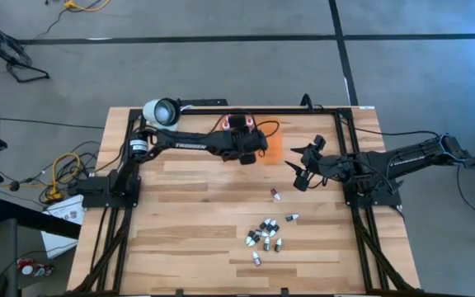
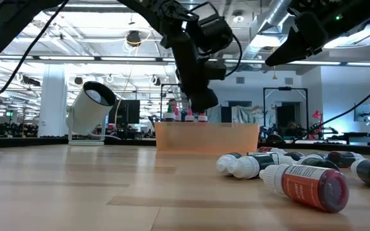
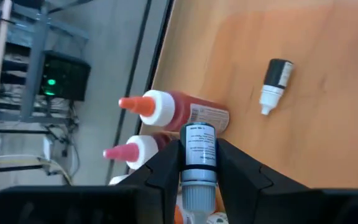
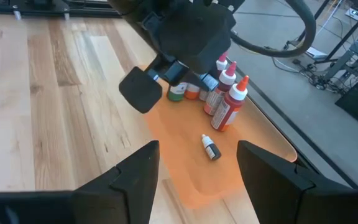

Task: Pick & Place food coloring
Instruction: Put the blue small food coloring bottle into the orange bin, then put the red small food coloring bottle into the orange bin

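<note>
My left gripper (image 3: 197,163) hovers over the orange mat (image 4: 185,162) at the table's far middle, shut on a small dark dropper bottle of food coloring (image 3: 198,149). On the mat stand several red, pink and green bottles with white caps (image 4: 225,93). One small dropper (image 4: 211,148) lies on its side there. A loose heap of small bottles (image 1: 266,235) lies on the wood nearer the front. My right gripper (image 1: 303,169) waits open at the mat's right side, with nothing between its fingers. My left gripper pinches the dropper bottle's labelled body (image 3: 197,140) between its two fingers. The bottle lies along the fingers, its pale cap end (image 3: 197,194) back toward the wrist. The fingers slant down from the table's left. The bottle is lifted clear above the mat.
A white round lamp (image 1: 162,111) stands at the table's far left. One stray bottle (image 1: 276,195) lies between the mat and the heap. A black frame bar (image 1: 221,109) runs along the far edge. Bare wood fills the table's left half (image 1: 180,223).
</note>
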